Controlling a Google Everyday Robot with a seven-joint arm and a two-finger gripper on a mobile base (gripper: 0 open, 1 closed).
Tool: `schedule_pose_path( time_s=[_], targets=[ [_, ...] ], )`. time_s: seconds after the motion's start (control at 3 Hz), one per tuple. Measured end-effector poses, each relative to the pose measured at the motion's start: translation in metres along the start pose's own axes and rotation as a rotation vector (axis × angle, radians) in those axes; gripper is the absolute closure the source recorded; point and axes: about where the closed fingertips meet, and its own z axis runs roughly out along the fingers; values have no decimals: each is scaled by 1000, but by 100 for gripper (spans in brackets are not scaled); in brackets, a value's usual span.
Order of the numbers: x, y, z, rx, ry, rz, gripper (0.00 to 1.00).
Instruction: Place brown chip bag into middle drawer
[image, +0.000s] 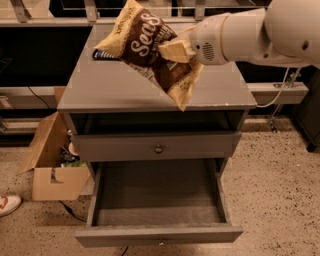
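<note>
The robot's 2-finger gripper (171, 50) is high above the cabinet, at the end of the thick white arm (250, 32) that reaches in from the right edge of the camera view. Its pale fingers (176, 49) are closed on the crinkly dark-brown chip bag with tan-yellow ends and white script lettering (142, 47), pinching it at its right-hand middle.

The bag hangs in the air, tilted. 1 yellow end points up and to the left, the other droops down and to the right toward the front right part of the flat grey cabinet top (115, 92). Most of the bag lies to the left of the gripper. A small dark flat item (101, 54) shows just beside the bag's left end; whether the 2 touch cannot be told.

Below the top is a shallow open gap, then a shut grey drawer front (200, 145) with 1 round metal knob (158, 148). Under that, the wide, shallow grey wooden middle drawer (157, 195) is pulled out toward the camera, its bare floor in view, well below the bag.

On the speckled floor to the left stand an open brown cardboard box (52, 172) and, at the picture's edge, a white and red shoe (7, 204).
</note>
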Motion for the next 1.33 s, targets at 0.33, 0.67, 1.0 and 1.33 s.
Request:
schedule_pose_path(
  time_s=[0.33, 0.67, 1.0, 1.33],
  targets=[
    [0, 0, 0, 0, 0, 0, 100],
    [12, 10, -7, -25, 18, 4, 100],
    [36, 39, -36, -45, 88, -6, 100],
    [93, 64, -67, -49, 222, 29, 100]
  ],
)
